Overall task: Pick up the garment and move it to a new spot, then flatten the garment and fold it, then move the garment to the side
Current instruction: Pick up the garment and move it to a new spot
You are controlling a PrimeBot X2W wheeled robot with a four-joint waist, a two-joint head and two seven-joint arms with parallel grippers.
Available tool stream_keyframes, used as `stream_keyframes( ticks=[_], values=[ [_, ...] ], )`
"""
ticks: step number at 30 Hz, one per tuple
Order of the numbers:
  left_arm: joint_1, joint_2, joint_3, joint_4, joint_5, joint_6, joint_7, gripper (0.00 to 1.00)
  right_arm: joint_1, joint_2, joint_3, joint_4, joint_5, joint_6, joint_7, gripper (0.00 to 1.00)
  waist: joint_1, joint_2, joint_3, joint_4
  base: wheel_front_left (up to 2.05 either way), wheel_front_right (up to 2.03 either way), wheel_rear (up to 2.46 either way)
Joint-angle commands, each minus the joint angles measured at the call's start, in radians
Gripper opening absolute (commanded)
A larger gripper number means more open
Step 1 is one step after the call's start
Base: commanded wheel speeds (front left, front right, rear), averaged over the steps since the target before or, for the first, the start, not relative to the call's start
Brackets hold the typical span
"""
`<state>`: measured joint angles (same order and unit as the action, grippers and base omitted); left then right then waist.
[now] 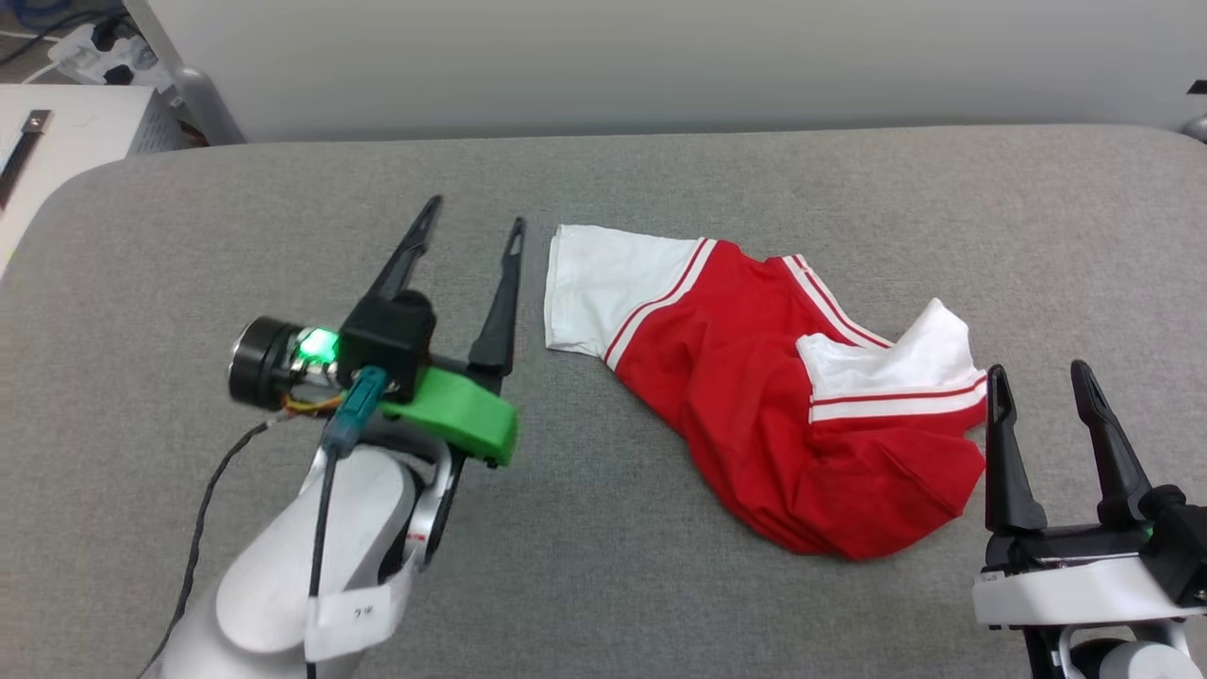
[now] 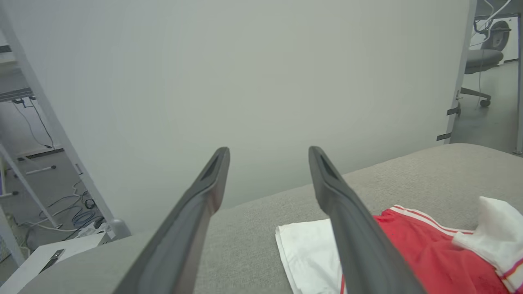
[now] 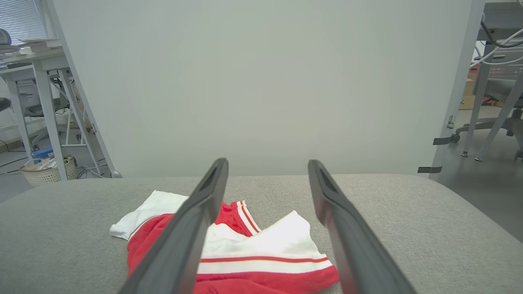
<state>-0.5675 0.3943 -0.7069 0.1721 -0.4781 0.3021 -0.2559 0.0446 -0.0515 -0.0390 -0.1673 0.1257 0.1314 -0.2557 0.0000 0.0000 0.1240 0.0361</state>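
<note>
The garment (image 1: 754, 377) is a bright red T-shirt with white sleeves and red-and-white striped trim. It lies crumpled on the grey padded table (image 1: 660, 170), right of centre. One white sleeve lies flat at its left end, the other is bunched up on its right side. My left gripper (image 1: 474, 226) is open, its fingertips just left of the flat white sleeve, holding nothing. My right gripper (image 1: 1035, 375) is open at the garment's right edge, empty. The garment (image 2: 412, 253) shows in the left wrist view at lower right, and the garment (image 3: 253, 249) lies beneath the right fingers (image 3: 192, 216).
A pale wall panel (image 1: 660, 57) stands behind the table's far edge. A white surface (image 1: 57, 141) with a dark strip sits at the far left. Cables (image 2: 77, 212) lie on the floor at the left. Office chairs (image 3: 490, 106) stand at the right.
</note>
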Motion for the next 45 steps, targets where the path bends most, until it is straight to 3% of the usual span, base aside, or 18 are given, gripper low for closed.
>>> stream_keyframes(
  ticks=[1, 4, 9, 19, 27, 34, 45],
  values=[
    [0.063, 0.005, 0.046, -0.026, 0.025, 0.021, -0.006, 1.00, 0.013, 0.001, -0.004, 0.003, -0.008, -0.001, -0.006, 1.00, 0.0000, 0.0000, -0.033, 0.031, 0.00, 0.00, 0.00],
    [0.188, 0.001, 0.149, -0.076, 0.078, 0.040, -0.006, 1.00, 0.025, 0.001, -0.008, 0.008, -0.008, -0.001, -0.006, 1.00, 0.0000, 0.0000, -0.048, 0.042, 0.00, 0.00, 0.00],
    [0.355, -0.027, 0.278, -0.119, 0.166, 0.028, -0.006, 1.00, 0.042, 0.001, -0.005, 0.022, -0.005, -0.001, -0.006, 1.00, 0.0000, 0.0000, -0.068, 0.057, 0.00, 0.00, 0.00],
    [0.563, -0.133, 0.460, -0.166, 0.280, -0.084, -0.006, 1.00, 0.067, 0.001, -0.008, 0.045, -0.009, -0.001, -0.006, 1.00, 0.0000, 0.0000, -0.100, 0.072, 0.00, 0.00, 0.00],
    [0.632, -0.205, 0.531, -0.163, 0.348, -0.191, -0.006, 1.00, 0.089, 0.001, -0.008, 0.060, -0.015, -0.001, -0.006, 1.00, 0.0000, 0.0000, -0.119, 0.078, 0.00, 0.00, 0.00],
    [0.650, -0.261, 0.574, -0.150, 0.400, -0.252, -0.006, 1.00, 0.101, 0.001, -0.003, 0.071, -0.013, -0.001, -0.006, 1.00, 0.0000, 0.0000, -0.119, 0.079, 0.00, 0.00, 0.00],
    [0.651, -0.289, 0.615, -0.138, 0.431, -0.286, -0.006, 1.00, 0.100, 0.001, -0.002, 0.080, -0.013, -0.001, -0.006, 1.00, 0.0000, 0.0000, -0.112, 0.075, 0.00, 0.00, 0.00]
  ],
)
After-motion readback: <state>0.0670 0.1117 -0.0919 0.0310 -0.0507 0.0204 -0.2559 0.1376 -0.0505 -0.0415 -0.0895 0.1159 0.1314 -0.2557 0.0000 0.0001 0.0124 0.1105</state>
